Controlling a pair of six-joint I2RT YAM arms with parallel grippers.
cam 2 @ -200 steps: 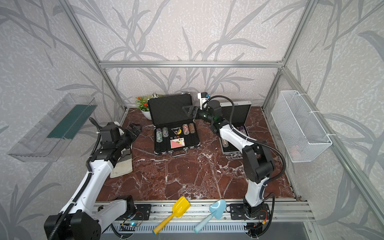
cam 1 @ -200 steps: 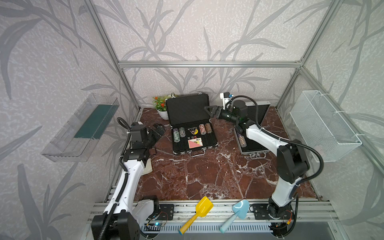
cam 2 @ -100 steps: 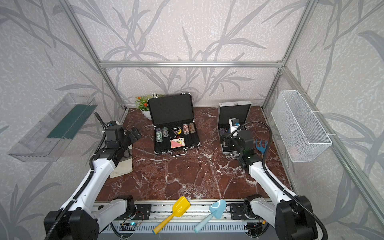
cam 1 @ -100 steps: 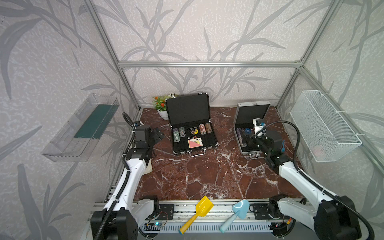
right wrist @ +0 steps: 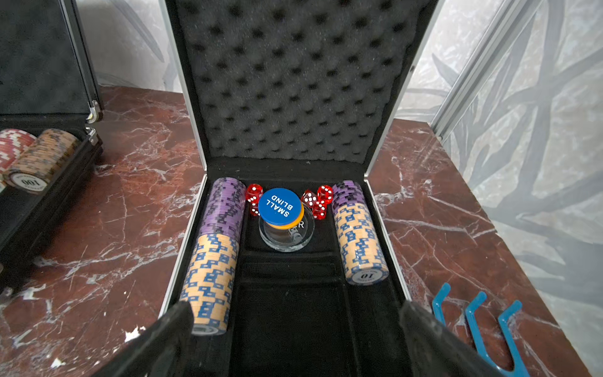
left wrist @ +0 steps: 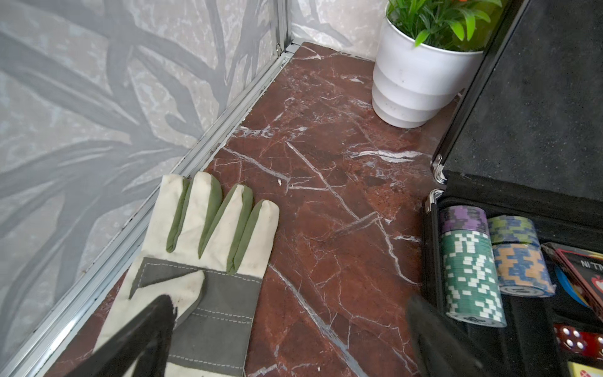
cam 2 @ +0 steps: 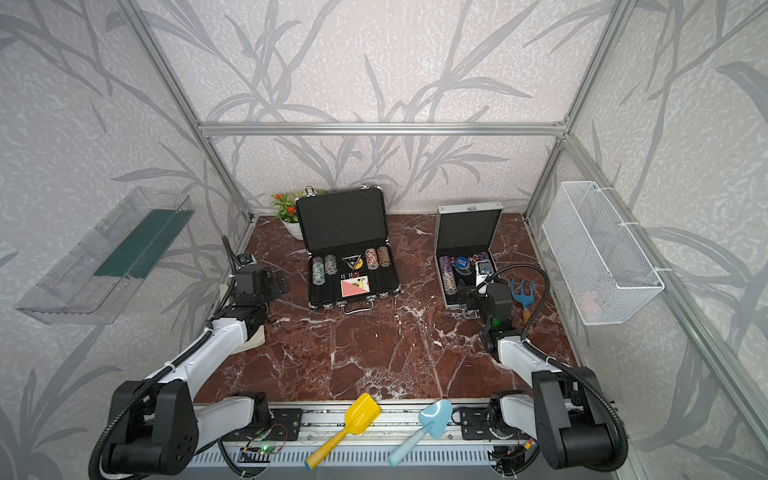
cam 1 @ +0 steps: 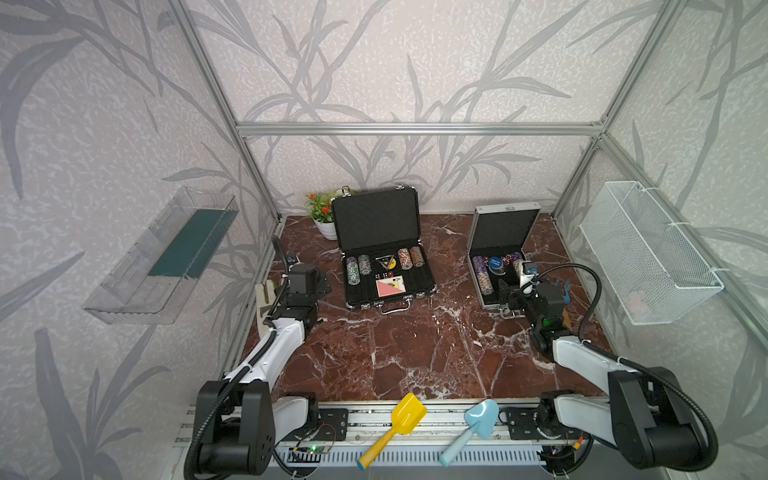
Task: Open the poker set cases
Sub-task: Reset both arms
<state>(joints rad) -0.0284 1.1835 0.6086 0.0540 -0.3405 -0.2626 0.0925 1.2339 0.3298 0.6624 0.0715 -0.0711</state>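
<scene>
Pulled back from larger black case (cam 1: 376, 220), with right pincer (right wrist: 293, 326) spread before smaller silver case (cam 1: 503, 228); both lids up on marble surface (cam 1: 415, 353).
Left pincer (left wrist: 287, 313) spread near cream-green glove (left wrist: 208, 235); dimpled black foam (right wrist: 293, 81) in silver lid visible from right wrist.

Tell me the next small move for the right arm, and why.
Probably draw the right gripper back from the silver case: that case and the black case both stand wide open, and the gripper is open and holds nothing.
</scene>
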